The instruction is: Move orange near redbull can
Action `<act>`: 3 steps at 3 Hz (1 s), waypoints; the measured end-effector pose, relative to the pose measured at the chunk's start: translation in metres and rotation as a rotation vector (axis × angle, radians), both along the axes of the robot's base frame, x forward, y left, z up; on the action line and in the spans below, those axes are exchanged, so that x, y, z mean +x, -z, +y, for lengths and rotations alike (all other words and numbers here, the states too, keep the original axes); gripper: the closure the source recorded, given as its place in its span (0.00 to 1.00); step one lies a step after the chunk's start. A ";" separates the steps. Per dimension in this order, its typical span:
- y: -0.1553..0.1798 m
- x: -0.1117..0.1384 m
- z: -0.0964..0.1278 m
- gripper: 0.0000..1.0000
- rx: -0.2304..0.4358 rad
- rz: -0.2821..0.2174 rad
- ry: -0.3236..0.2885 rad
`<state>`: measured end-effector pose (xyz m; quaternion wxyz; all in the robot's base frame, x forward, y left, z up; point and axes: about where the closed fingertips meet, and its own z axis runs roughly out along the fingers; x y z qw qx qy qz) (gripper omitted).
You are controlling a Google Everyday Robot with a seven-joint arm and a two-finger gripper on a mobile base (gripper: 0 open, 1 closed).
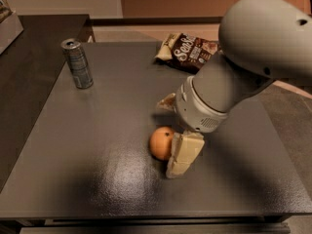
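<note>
The orange (160, 143) lies on the dark table (97, 145), near its middle front. The redbull can (77, 63) stands upright at the table's far left, well away from the orange. My gripper (169, 138) hangs down from the big grey arm (243, 67) just right of the orange. It is open: one cream fingertip (183, 154) rests against the orange's right front side, and the other (166, 103) stands behind the orange, apart from it. The orange sits at the left edge of the gap between them.
A dark snack bag (187, 50) lies at the table's back edge, behind the arm. A second dark counter (29, 38) adjoins on the left, with a pale box (7, 23) at the far left corner. The table's front edge is well below the orange.
</note>
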<state>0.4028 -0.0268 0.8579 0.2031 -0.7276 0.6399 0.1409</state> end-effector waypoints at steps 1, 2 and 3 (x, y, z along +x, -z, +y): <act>0.003 -0.002 0.004 0.41 0.005 0.008 -0.012; 0.002 -0.001 0.005 0.64 0.013 0.009 -0.018; -0.009 0.006 0.007 0.87 0.017 -0.001 -0.011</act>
